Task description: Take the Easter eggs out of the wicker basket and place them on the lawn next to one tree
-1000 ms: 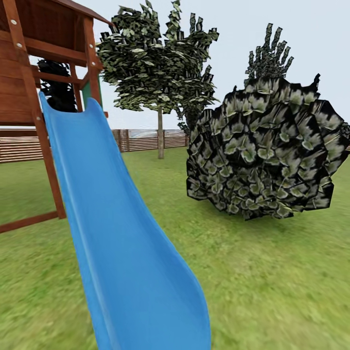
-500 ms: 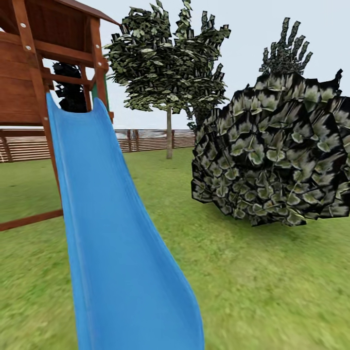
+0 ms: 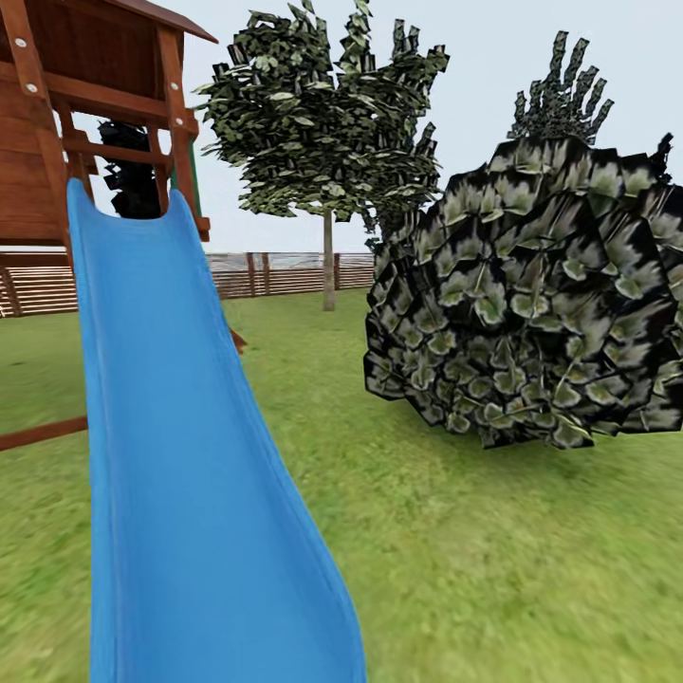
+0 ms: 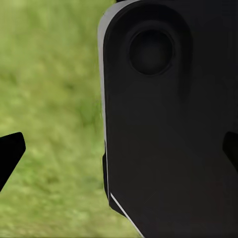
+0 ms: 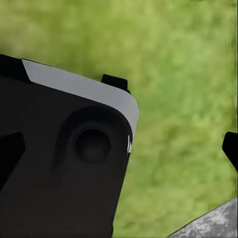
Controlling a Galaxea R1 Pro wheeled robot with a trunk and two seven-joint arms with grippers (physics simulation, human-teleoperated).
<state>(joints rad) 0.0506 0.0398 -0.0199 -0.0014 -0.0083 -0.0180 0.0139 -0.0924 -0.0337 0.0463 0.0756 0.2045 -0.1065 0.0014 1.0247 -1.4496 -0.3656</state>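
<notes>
I am on the lawn (image 3: 493, 550) of the garden, and the Easter eggs and the wicker basket are out of view. A tree (image 3: 328, 275) with a thin trunk and a leafy canopy stands far ahead by the fence. In the left wrist view my left gripper (image 4: 119, 153) is open, its dark fingertips (image 4: 10, 153) far apart over grass, with a dark part of my own body between them. My right gripper (image 5: 119, 148) is open too, with one fingertip (image 5: 231, 148) at the frame's edge, above grass.
A blue slide (image 3: 190, 455) runs down from a wooden play tower (image 3: 57, 123) close on my left. A big dark leafy shrub (image 3: 531, 304) stands to the right. A slatted wooden fence (image 3: 285, 273) closes the back. Grey paving (image 5: 213, 228) lies under the right arm.
The whole picture has shifted, so the camera has moved. The slide now lies further left in the picture and the shrub looks slightly larger. Nothing in the garden itself has moved.
</notes>
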